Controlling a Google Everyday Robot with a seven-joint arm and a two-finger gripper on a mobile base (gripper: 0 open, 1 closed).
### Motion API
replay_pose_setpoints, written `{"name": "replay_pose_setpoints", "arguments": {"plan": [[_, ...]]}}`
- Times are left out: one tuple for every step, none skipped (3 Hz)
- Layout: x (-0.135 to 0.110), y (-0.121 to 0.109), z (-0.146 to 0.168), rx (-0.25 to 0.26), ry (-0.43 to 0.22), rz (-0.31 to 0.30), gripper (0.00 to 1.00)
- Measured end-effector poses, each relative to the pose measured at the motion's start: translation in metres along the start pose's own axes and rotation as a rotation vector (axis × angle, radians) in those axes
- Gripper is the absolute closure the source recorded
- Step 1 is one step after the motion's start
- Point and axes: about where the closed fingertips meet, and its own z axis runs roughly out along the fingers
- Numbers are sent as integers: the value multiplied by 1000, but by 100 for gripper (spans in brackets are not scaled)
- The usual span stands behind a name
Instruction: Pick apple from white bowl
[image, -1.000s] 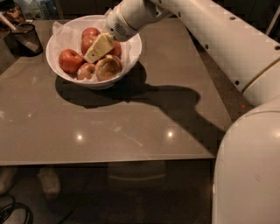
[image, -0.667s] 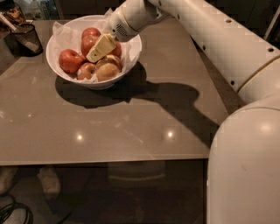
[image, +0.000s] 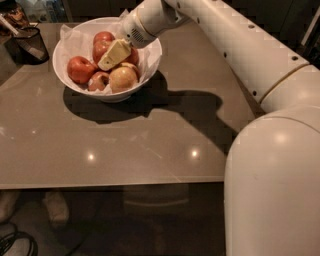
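The white bowl (image: 72, 86), lined with crumpled white paper, stands at the table's far left and holds several apples. The big deep red apple (image: 81, 69) lies at the bowl's left side. A yellowish-tan apple (image: 123, 79) lies at the front, with smaller red apples (image: 102, 44) behind it. My gripper (image: 114, 54) reaches down into the middle of the bowl from the upper right. Its cream tip sits among the apples, just right of the big red one and above the tan one. It hides part of the apples behind it.
A dark mesh cup (image: 27, 45) stands at the table's far left corner, beside the bowl. The brown table (image: 125, 145) spreads out in front of the bowl, with its front edge low in view. My white arm (image: 260, 65) crosses the right side.
The gripper stays at the same spot in the bowl. The arm's large lower part at the right has shifted slightly to the left. The tan apple has turned a little; the red apples have not moved.
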Motion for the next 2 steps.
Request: {"name": "replay_pose_setpoints", "arguments": {"plan": [[-1, -2, 5, -16, -6, -3, 28], [-1, -2, 5, -16, -6, -3, 46]]}}
